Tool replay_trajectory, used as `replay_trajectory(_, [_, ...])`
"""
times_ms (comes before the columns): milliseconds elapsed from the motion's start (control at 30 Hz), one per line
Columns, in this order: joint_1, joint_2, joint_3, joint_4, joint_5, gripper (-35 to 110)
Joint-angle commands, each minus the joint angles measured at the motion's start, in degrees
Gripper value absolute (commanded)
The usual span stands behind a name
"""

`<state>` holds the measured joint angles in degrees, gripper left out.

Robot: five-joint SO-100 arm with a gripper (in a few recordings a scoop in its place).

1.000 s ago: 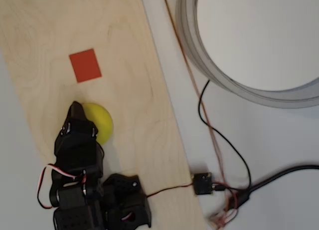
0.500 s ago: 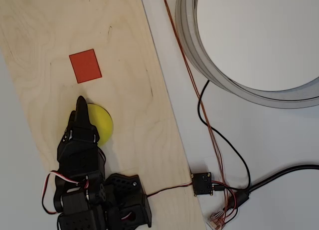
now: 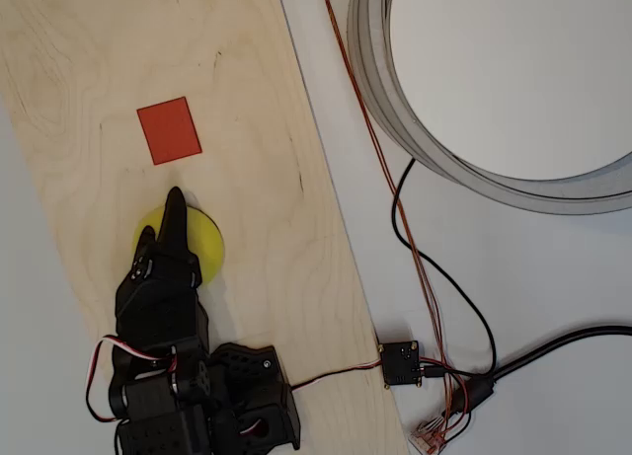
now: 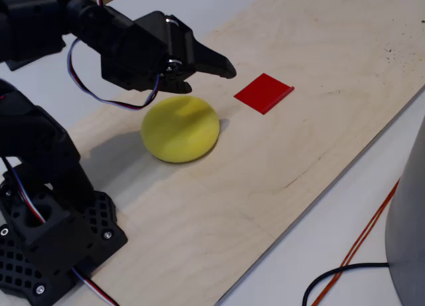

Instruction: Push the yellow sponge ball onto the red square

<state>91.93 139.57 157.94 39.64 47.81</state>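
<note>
Pale wooden surface point(image 4: 319, 120) carries the yellow ball point(image 4: 180, 129) near the red square point(image 4: 263, 93), and the open gripper point(image 4: 222, 68) above it risks sliding over the foam.

One yellow sponge ball point(image 4: 180, 129), one red square point(image 4: 263, 93).

Bright, even light; soft shadows, both views slightly soft-focused.
</note>
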Motion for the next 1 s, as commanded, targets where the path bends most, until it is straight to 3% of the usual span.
replay_trajectory(0, [-1.23, 1.76, 1.41, -0.88, 2.81, 29])
replay_trajectory(433, [-3.60, 11.43, 13.97, -10.90, 3.52, 26])
replay_trajectory(967, [-1.49, -16.96, 0.09, -24.79, 2.11, 27])
